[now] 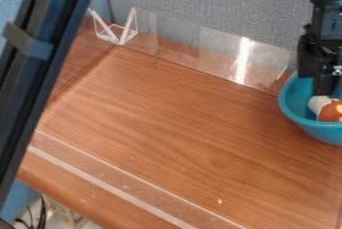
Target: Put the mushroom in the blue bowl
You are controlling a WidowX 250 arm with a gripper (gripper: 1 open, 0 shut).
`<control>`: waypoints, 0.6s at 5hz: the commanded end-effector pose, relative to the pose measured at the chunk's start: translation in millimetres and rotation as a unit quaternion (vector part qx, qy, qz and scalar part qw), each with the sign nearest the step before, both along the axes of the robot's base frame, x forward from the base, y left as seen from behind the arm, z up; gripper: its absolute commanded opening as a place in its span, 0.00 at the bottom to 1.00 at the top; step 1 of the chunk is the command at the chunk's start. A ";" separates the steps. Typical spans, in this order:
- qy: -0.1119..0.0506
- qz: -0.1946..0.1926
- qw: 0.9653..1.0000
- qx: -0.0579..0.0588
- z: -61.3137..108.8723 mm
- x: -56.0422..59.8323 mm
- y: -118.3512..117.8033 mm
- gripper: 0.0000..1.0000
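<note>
Wood table (147, 123) w/ grey wall (201, 8) behind.

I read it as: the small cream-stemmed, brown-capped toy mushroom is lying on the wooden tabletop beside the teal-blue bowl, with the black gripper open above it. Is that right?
Not quite. The camera view shows the small cream-stemmed, brown-capped toy mushroom lying inside the glossy teal-blue bowl, not on the wooden tabletop. The rest holds: the black gripper is open just above it, over the bowl.

A wooden table (147, 123) holds a blue bowl (302, 115) at its right edge, the mushroom (323, 108) lying inside, beneath a black gripper (317, 71) with spread jaws.
</note>
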State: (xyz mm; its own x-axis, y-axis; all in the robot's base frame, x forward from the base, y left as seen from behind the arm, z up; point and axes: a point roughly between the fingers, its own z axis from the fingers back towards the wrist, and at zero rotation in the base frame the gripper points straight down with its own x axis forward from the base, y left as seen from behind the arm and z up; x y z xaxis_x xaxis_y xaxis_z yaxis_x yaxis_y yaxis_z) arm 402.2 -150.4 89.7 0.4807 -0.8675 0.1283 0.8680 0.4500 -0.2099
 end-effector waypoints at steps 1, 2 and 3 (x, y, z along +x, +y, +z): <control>-0.041 -0.010 0.999 -0.015 33.8 7.1 13.4 1.00; -0.046 0.011 0.999 -0.018 50.1 0.1 23.8 1.00; -0.049 0.031 0.998 -0.022 65.0 -6.7 33.3 1.00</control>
State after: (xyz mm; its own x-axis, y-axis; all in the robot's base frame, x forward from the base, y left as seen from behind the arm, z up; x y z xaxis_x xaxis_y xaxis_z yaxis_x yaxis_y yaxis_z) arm 394.7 -122.5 116.9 0.5232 -0.8388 0.1505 0.8456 0.4889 -0.2144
